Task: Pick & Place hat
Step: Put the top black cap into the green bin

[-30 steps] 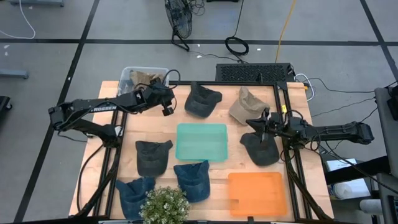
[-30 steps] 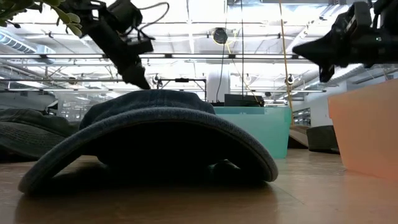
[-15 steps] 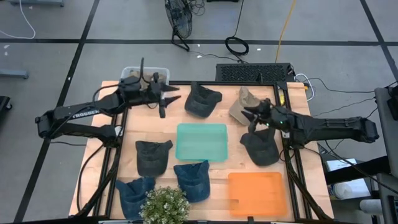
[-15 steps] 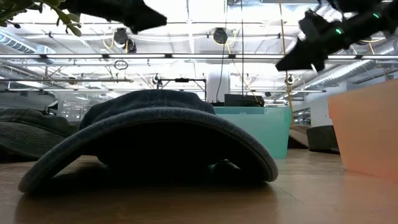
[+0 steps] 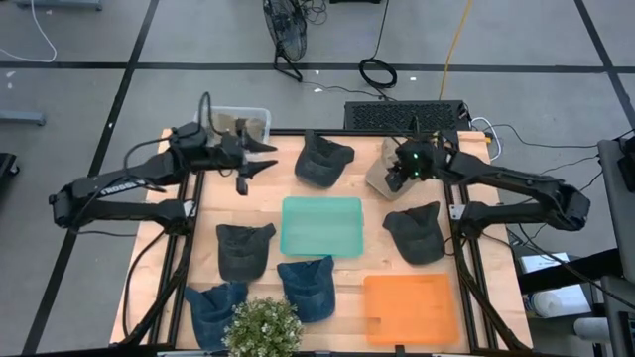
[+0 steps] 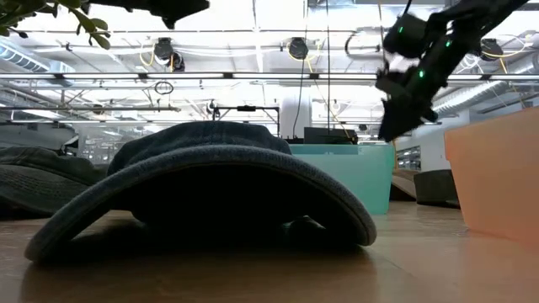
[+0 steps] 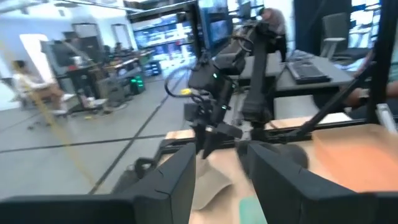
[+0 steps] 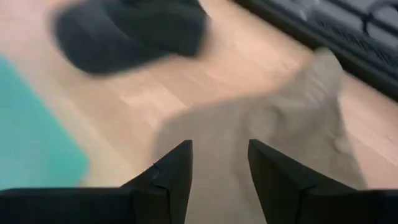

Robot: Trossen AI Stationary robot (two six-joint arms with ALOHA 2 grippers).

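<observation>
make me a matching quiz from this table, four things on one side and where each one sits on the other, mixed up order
Things:
1. tan hat
2. teal tray
3. orange tray
4. plant

Places:
a. middle of the table
b. near edge, between two blue hats
c. under the right end effector
d. near right corner of the table

Pairs: 1-c, 2-a, 3-d, 4-b

Wooden table [image 5: 372, 206], leafy potted plant [image 5: 263, 326] at its near edge, clear plastic bin [image 5: 238, 121] at the far left corner, black fan [image 5: 284, 28] on the grey floor beyond
</observation>
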